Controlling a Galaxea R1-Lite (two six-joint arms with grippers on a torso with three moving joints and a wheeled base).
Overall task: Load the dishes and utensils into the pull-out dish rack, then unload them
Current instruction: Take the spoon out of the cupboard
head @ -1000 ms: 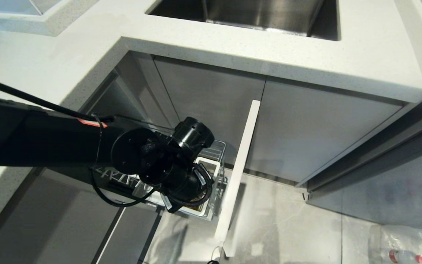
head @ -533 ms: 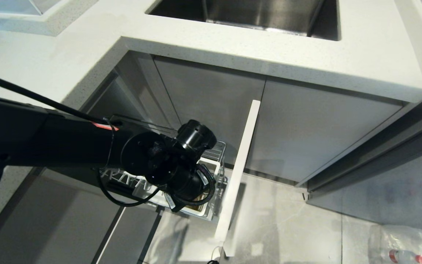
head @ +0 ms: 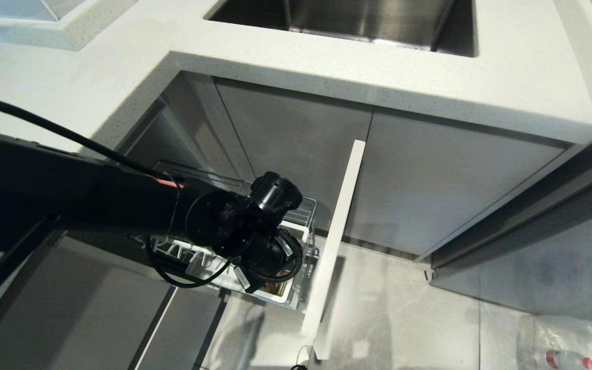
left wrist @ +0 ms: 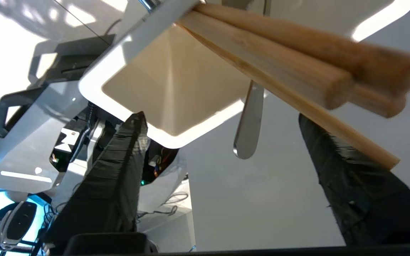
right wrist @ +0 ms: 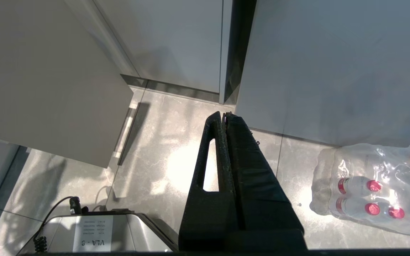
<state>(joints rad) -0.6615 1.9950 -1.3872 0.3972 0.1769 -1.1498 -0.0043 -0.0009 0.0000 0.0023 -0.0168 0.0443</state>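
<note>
- Below the white table (head: 121, 77), seen from the head: reaching over the pull-out dish rack (head: 303, 216) with the left arm, its wrist covering most of the white cutlery box (head: 296, 234); standing beside the basket, the pale drawer front (head: 334, 236); lying on the floor at the lower right, a pack of bottles (head: 573, 339).
- Close up at the left wrist: hanging with the left tool (left wrist: 222, 142) spread wide and released, gripping nothing; leaning out of the cutlery box (left wrist: 94, 74), the wooden chopsticks (left wrist: 279, 60), crossing above the far finger without touching either; poking out between them and the box rim, the metal spoon (left wrist: 249, 121).
- At the right wrist: pointing at the floor with the right tool (right wrist: 224, 117) clenched and empty, near the bottle pack (right wrist: 372, 188), well apart from the rack.
</note>
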